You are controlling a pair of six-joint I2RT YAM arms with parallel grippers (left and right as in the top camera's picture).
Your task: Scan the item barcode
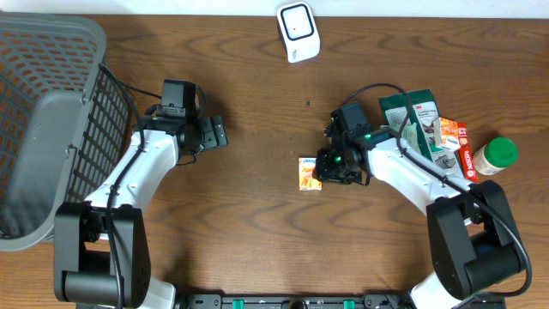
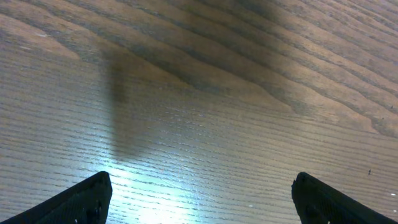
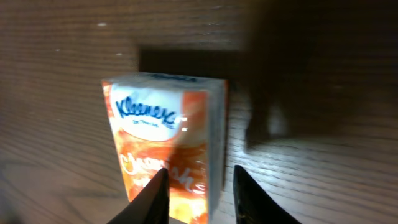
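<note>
Right gripper (image 3: 200, 171) tipped down over Kleenex pack (image 3: 165, 143), jaws narrowly apart, pack's right edge between them, unclamped, left gripper (image 2: 202, 177) low, jaws wide, bare table (image 2: 186, 93) between.

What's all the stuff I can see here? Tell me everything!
table: one, brown wood, under everything
basket: one, grey, far left
scanner: one, white, top middle
tissue pack: one, orange, middle
bags: two, green, right side
small boxes: two, orange and red, beside the bags
jar: one, green lid, far right
left gripper: one, black, open over bare table
right gripper: one, black, at the tissue pack
</note>
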